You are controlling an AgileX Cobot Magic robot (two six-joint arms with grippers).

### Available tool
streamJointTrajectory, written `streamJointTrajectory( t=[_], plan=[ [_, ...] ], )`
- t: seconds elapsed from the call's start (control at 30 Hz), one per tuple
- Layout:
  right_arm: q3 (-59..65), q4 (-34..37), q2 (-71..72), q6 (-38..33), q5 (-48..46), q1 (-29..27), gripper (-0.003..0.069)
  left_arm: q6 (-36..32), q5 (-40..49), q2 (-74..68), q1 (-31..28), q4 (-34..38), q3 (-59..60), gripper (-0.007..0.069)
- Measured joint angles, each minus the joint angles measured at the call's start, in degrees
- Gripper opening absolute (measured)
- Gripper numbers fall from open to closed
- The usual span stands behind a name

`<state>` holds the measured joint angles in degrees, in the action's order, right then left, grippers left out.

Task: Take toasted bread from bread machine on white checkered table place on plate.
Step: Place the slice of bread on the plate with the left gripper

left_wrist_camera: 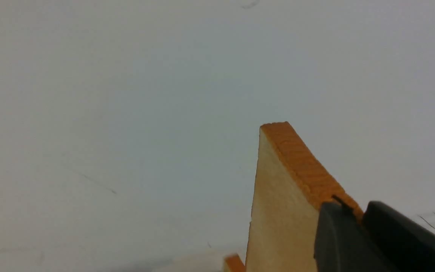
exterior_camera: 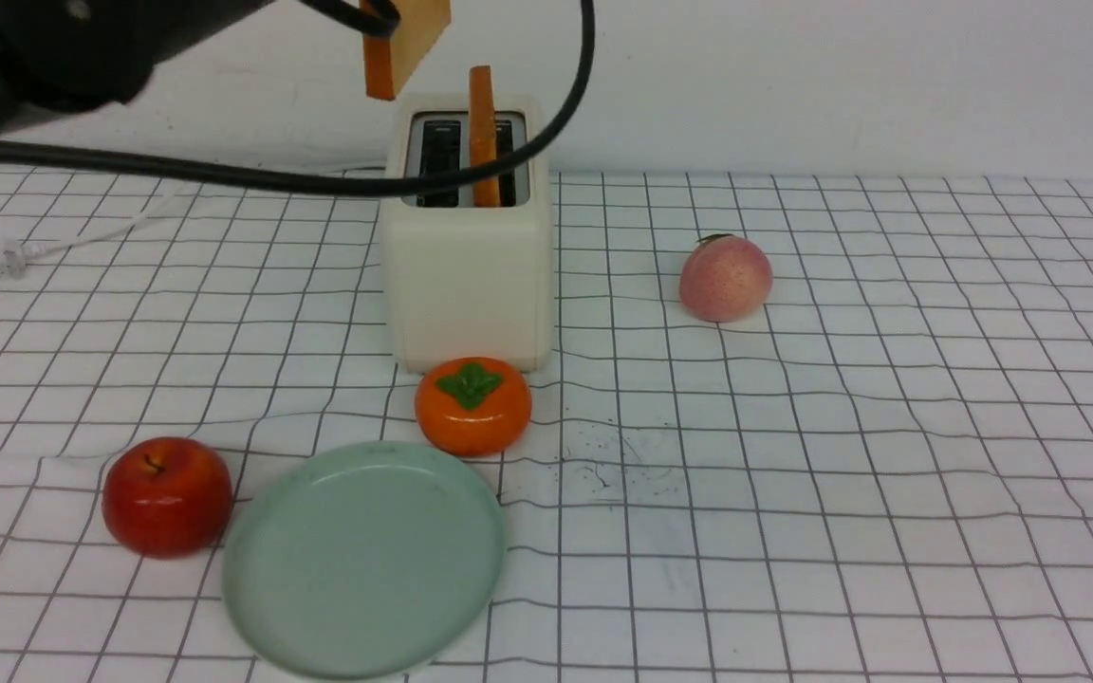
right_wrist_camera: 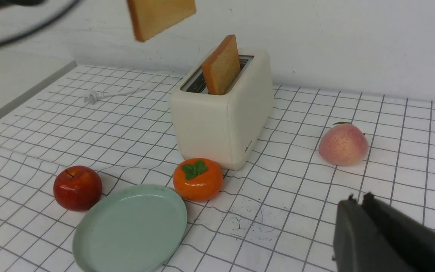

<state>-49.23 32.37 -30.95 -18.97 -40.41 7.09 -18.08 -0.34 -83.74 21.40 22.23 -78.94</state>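
Gripping one slice of the toasted bread [exterior_camera: 404, 43] by a crust edge, the left gripper [left_wrist_camera: 355, 217] hung high above the bread machine [exterior_camera: 466, 275], jaws closed on both faces. Slice well clear of the slots, near the top of the front view. Judgement: the height was there to free the lower corner from the toaster before any travel toward the plate [exterior_camera: 361, 560].

Second slice [exterior_camera: 481, 133] stood in the slot on the robot's right, about half of it showing above the top panel. Left slot dark, empty.

Plate lay at the near edge of the white checkered table [exterior_camera: 888, 474], nothing on it. Apple [exterior_camera: 167, 495] just beside it on the left; persimmon [exterior_camera: 472, 406] between plate and toaster. Peach [exterior_camera: 725, 278] well apart, to the right.

Right gripper [right_wrist_camera: 357, 200] high at the right side, fingers pressed together on nothing.

Orientation: the held slice was roughly upright but tilted, one corner lowest, a crust edge toward the front camera. Being square, it had no true long axis; only its thin dimension counted. It would likely need turning flat to rest on the plate. The seated slice was vertical, its plane running front to back, edge-on to the front view.
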Motion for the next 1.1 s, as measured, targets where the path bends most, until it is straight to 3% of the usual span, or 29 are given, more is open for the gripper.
streamJointTrajectory(
  t=[0.23,0.43,0.63,0.73,1.0,1.1],
  plan=[
    [0.0,0.3,0.0,-0.8,-1.6,0.0,-0.0004,4.4,26.6,10.7,0.0,2.4,2.7,0.0056],
    [0.0,0.7,0.0,-1.5,-5.2,0.0,-0.0004,10.2,33.4,16.7,-1.1,0.4,13.2,0.0056],
    [0.0,1.6,0.0,-1.5,-7.3,0.0,-0.0002,13.3,38.3,19.0,-8.3,0.9,21.7,0.0056],
    [0.0,1.8,0.0,-1.5,-7.3,0.0,-0.0001,11.2,39.2,19.0,-10.7,3.7,24.4,0.0056],
    [0.0,2.0,0.0,-1.5,-7.5,0.0,0.0001,-7.3,38.6,11.6,-12.9,23.7,28.7,0.0056],
    [0.0,2.1,0.0,-1.5,-7.9,0.0,0.0003,-10.7,36.2,8.3,-12.9,27.7,28.7,0.0056]
  ],
)
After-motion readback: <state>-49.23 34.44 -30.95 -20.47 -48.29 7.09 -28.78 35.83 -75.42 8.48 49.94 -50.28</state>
